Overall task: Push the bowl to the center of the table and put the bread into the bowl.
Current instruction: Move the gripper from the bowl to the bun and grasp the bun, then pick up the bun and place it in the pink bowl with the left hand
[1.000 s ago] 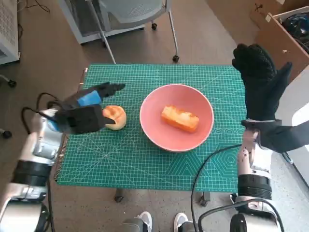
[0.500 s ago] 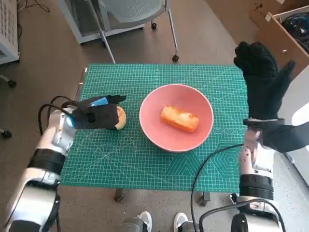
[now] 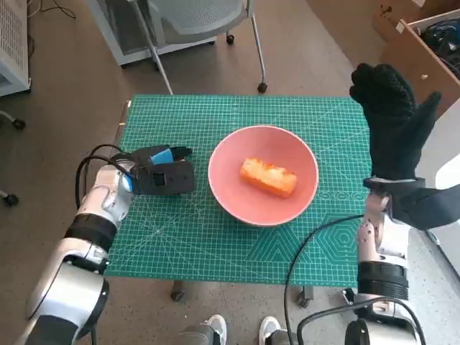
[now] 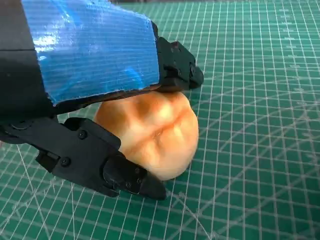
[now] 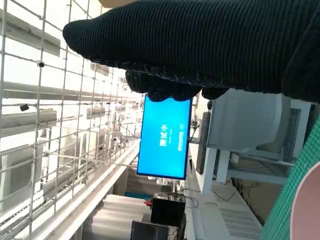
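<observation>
1. Left wrist view: I'm closing the left hand [image 4: 90,100] around the round bread [image 4: 150,132], fingers cupping both sides.
2. Right hand [image 3: 392,126] is hovering spread, holding nothing.
3. Next I'm lifting it toward the bowl [image 3: 231,198] just beside my fingertips.

I see even, bright indoor light — soft shadows under the pink bowl [image 3: 263,175]; the wide lens bends the edges, and the glowing blue screen [image 5: 165,137] reads slightly soft.

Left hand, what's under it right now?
A round bread roll sits under the left hand, on the green mat, fingers around it. From the head view the hand covers it completely. Whether the fingers are squeezing it is unclear.
</observation>
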